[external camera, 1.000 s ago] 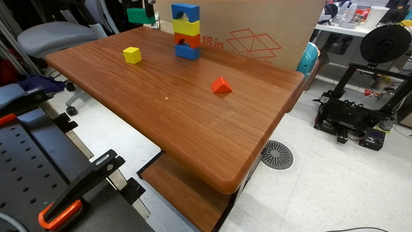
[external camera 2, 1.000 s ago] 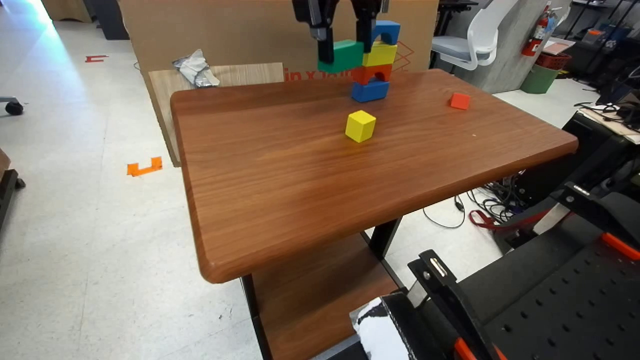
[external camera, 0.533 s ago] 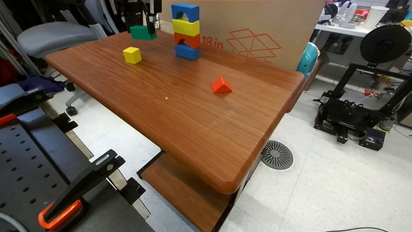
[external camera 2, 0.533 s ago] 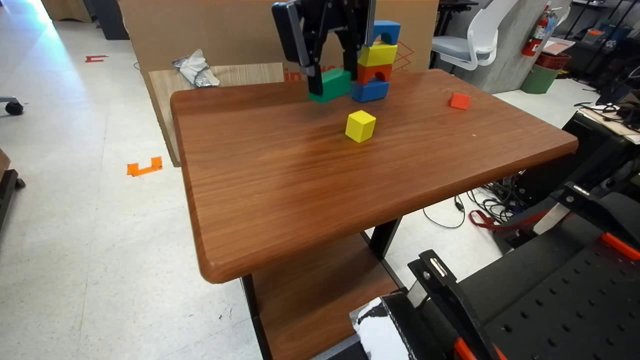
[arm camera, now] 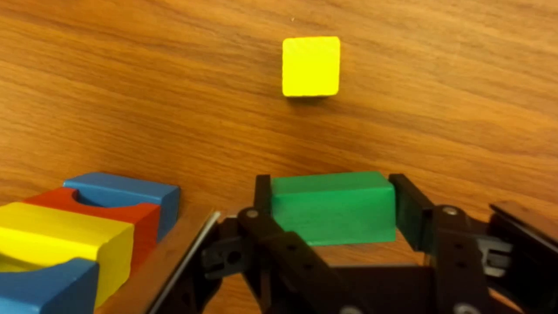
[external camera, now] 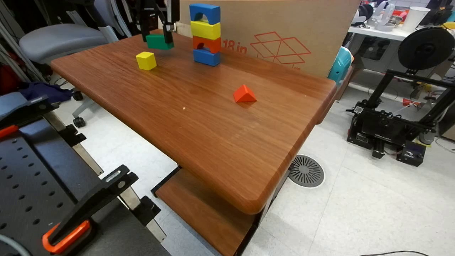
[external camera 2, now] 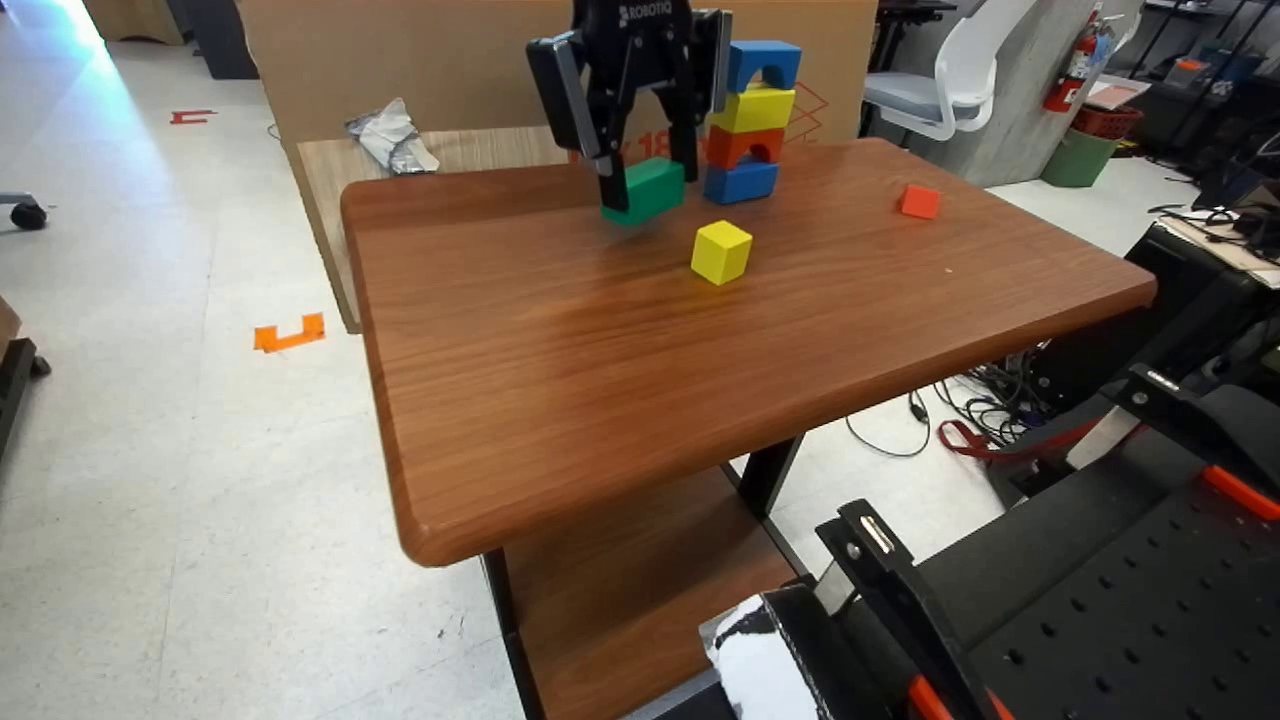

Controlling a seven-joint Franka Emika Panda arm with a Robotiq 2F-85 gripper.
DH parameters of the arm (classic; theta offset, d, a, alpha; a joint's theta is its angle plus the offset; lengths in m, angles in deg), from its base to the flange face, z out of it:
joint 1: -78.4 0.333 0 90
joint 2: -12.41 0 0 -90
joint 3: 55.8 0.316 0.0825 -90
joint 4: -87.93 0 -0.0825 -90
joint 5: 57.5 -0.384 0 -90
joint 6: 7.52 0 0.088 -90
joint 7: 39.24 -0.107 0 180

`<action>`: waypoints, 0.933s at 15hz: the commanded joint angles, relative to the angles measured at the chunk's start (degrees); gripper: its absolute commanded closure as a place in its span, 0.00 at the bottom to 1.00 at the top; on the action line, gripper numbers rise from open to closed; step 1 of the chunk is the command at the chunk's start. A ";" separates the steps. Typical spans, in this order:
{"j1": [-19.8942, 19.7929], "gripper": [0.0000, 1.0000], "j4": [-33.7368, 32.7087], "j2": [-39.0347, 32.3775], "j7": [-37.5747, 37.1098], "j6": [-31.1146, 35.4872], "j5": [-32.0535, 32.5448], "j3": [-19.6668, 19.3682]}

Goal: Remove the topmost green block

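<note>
The green block shows in both exterior views (external camera: pixel 156 42) (external camera 2: pixel 657 190) and in the wrist view (arm camera: pixel 338 213). It is a longish rectangular block, held lengthwise between the two black fingers. My gripper (external camera: pixel 157 38) is shut on it, with a fingertip at each end; it also shows in an exterior view (external camera 2: pixel 650 180) and in the wrist view (arm camera: pixel 333 192). The block hangs level, close above the table (external camera: pixel 199 117) near its back edge. It is beside the block tower (external camera: pixel 205 30) and apart from it.
The tower (external camera 2: pixel 752 110), with a blue arch on top, then yellow, orange arch and blue, stands close beside the gripper. A yellow cube (external camera 2: pixel 720 252) lies in front of the gripper. An orange triangular block (external camera: pixel 244 94) lies farther along. A cardboard box (external camera: pixel 277 21) stands behind the table.
My gripper has come down with the green block, from about the tower's upper part to near the table top, and has moved slightly away from the tower. The other blocks have not moved.
</note>
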State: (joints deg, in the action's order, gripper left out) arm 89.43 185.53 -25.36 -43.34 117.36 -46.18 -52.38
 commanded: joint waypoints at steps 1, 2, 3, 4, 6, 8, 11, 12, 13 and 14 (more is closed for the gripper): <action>-0.88 0.58 -2.76 -2.39 1.39 0.08 -1.49 0.23; -0.70 0.58 -2.91 -2.68 1.16 0.12 -1.19 0.07; -0.53 0.58 -3.01 -2.93 0.92 0.37 -0.89 -0.08; -0.31 0.58 -3.09 -3.17 0.77 0.48 -0.60 -0.19; 0.00 0.10 -2.95 -3.35 0.27 0.86 -0.33 -0.37; 0.20 0.02 -2.23 -2.80 0.06 1.54 -0.08 -0.43; 0.35 0.00 -0.26 -0.83 0.01 3.30 0.05 -0.34; 0.46 0.00 0.96 0.51 0.06 3.98 0.22 -0.30; 0.43 0.00 2.46 2.03 0.12 5.35 0.22 -0.18; -0.04 0.00 4.44 4.13 0.74 6.39 -0.51 0.41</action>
State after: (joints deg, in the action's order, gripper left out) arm 89.50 184.38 -27.00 -43.29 120.47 -46.35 -52.40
